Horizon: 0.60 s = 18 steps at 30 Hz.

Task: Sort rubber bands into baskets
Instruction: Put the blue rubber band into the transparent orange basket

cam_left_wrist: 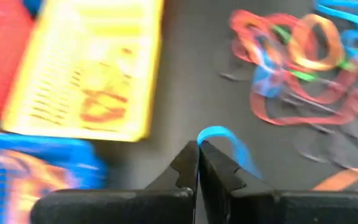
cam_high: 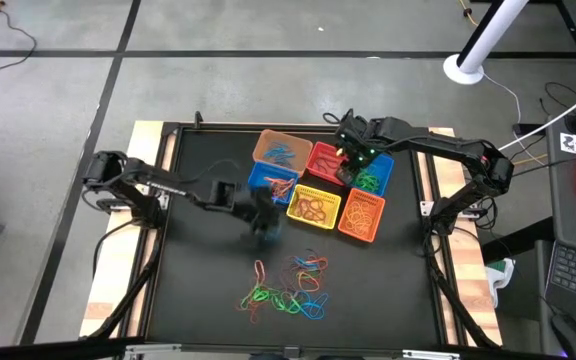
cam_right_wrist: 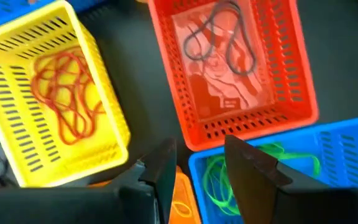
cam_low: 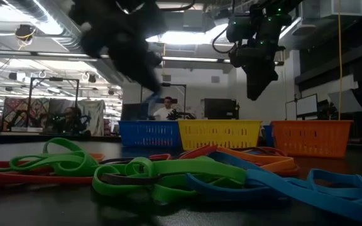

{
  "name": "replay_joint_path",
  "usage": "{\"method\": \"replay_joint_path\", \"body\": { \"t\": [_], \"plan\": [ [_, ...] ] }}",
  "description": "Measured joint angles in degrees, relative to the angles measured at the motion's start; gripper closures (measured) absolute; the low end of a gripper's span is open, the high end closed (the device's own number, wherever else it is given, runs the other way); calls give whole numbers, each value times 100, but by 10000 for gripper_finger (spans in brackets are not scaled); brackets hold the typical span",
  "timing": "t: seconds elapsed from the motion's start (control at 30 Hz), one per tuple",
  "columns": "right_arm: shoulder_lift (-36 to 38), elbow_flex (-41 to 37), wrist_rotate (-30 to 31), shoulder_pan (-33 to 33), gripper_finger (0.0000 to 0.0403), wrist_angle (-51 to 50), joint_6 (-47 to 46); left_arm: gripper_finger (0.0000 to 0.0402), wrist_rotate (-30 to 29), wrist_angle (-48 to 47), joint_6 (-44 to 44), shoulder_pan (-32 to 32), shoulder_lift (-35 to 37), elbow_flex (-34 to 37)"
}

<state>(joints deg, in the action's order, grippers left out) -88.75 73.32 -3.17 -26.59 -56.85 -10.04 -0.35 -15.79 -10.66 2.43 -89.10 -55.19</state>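
One thin blue rubber band (cam_left_wrist: 224, 138) is pinched in the closed left gripper (cam_left_wrist: 198, 148). Carry it toward twelve o'clock, level, releasing only over the light orange perforated plastic basket (cam_high: 269, 180). The right gripper (cam_right_wrist: 197, 163) hangs open above the baskets.

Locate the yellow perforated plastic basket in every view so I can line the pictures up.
High view: yellow perforated plastic basket in the cluster's near row, centre.
Low view: mid-background, between a blue basket and an orange basket.
Left wrist view: upper left.
Right wrist view: left side.
Shared landmark: the red basket beside it.
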Motion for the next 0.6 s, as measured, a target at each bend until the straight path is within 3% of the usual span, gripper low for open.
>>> {"method": "replay_joint_path", "body": {
  "t": [0.3, 0.6],
  "plan": [
    [0, 0, -649, 109, 265, 42, 13, 397, -61, 1282, -448, -1412, 4, -5],
    [0, 0, -653, 1086, 265, 175, 29, 394, -60, 2081, -440, -2618, 4, -6]
  ]
}}
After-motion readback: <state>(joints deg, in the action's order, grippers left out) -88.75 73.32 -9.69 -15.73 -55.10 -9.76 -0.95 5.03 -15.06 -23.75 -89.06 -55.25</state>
